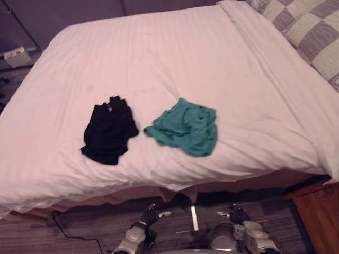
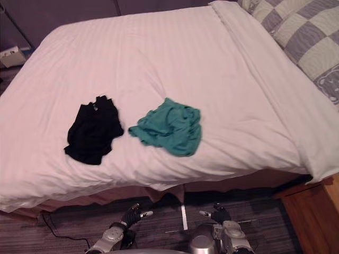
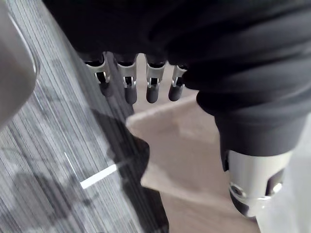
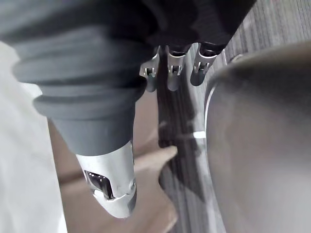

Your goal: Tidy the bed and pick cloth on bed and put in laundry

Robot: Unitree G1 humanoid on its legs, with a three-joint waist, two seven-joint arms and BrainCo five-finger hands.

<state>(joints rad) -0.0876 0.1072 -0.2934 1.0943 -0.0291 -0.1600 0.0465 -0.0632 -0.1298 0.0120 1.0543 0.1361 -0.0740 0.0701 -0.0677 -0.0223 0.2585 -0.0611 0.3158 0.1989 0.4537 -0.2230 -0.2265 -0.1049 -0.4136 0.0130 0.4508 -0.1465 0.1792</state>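
Note:
A crumpled black cloth (image 1: 108, 131) lies on the white bed (image 1: 159, 58), left of centre near the front edge. A crumpled teal cloth (image 1: 185, 127) lies just to its right, a small gap between them. Both hands hang low in front of the bed, above the floor and short of the mattress edge. My left hand (image 1: 150, 216) sits below the gap between the cloths, with relaxed fingers (image 3: 127, 87) and nothing in it. My right hand (image 1: 236, 214) is further right, its fingers (image 4: 173, 73) also relaxed and empty.
Checked grey-and-cream pillows (image 1: 307, 26) lie at the bed's far right. A wooden nightstand corner (image 1: 318, 211) stands at the lower right. A white box (image 1: 18, 55) sits on the floor at the far left. Striped grey carpet (image 1: 95, 225) runs along the bed's front.

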